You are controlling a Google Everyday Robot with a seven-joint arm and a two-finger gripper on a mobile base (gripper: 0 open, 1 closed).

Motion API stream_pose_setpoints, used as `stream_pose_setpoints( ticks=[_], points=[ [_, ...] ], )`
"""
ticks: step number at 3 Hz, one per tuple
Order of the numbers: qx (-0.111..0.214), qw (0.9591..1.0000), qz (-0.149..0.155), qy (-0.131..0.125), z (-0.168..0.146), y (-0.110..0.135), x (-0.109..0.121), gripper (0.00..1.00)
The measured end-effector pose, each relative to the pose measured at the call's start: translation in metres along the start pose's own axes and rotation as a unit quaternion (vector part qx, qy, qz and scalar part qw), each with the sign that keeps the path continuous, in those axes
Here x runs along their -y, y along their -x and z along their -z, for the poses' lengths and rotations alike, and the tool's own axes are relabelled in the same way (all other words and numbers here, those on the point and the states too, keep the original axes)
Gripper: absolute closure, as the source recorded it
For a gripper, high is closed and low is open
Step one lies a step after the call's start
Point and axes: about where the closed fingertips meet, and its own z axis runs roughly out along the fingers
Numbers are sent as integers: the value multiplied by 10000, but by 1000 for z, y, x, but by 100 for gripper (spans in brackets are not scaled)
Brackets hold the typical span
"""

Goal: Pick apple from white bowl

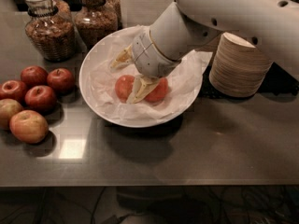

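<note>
Two red apples lie in the middle of the white bowl (140, 123), on crumpled white paper. My gripper (122, 82) reaches down into the bowl from the upper right. Its fingers are spread apart. One finger (139, 88) lies across the front of the apples, so red shows on both sides of it. The other finger (121, 58) is up and to the left, over the paper and clear of the apples. The wrist hides the back of the bowl.
Several loose red and yellowish apples (41, 97) lie on the table left of the bowl. Two glass jars (49, 29) stand at the back left. A stack of beige disposable bowls (238, 66) stands right of the bowl. The table's front edge runs below.
</note>
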Motion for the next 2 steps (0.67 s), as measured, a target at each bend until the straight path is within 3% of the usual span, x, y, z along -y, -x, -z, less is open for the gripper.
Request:
stream_pose_setpoints(
  ticks=[1, 2],
  points=[
    [-2, 10000, -1, 0, 0, 0, 0, 0],
    [-11, 10000, -5, -3, 0, 0, 0, 0]
  ],
)
